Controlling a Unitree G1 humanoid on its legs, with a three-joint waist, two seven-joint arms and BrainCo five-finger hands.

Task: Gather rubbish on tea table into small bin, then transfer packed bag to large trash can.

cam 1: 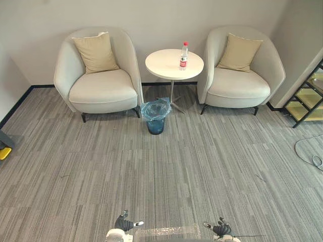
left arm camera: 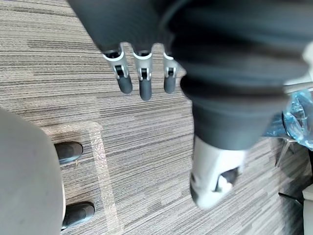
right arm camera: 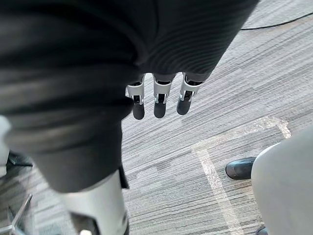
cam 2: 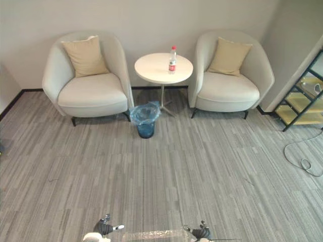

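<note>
A clear plastic bottle with a red label and cap (cam 1: 183, 56) stands on the round white tea table (cam 1: 166, 66) between two armchairs, far ahead of me. In front of the table stands the small bin (cam 1: 155, 116), lined with a blue plastic bag. My left hand (cam 1: 124, 223) and right hand (cam 1: 221, 229) hang low at the near edge of the view, far from the table. Both wrist views show straight, relaxed fingers (left arm camera: 142, 78) (right arm camera: 159, 100) holding nothing above the carpet.
Cream armchairs with beige cushions stand left (cam 1: 98, 75) and right (cam 1: 239, 73) of the table. A black shelf with yellowish glass shelves (cam 1: 308, 98) stands at the right wall. Grey striped carpet stretches between me and the furniture. Tape marks (cam 1: 166, 231) lie on the floor near me.
</note>
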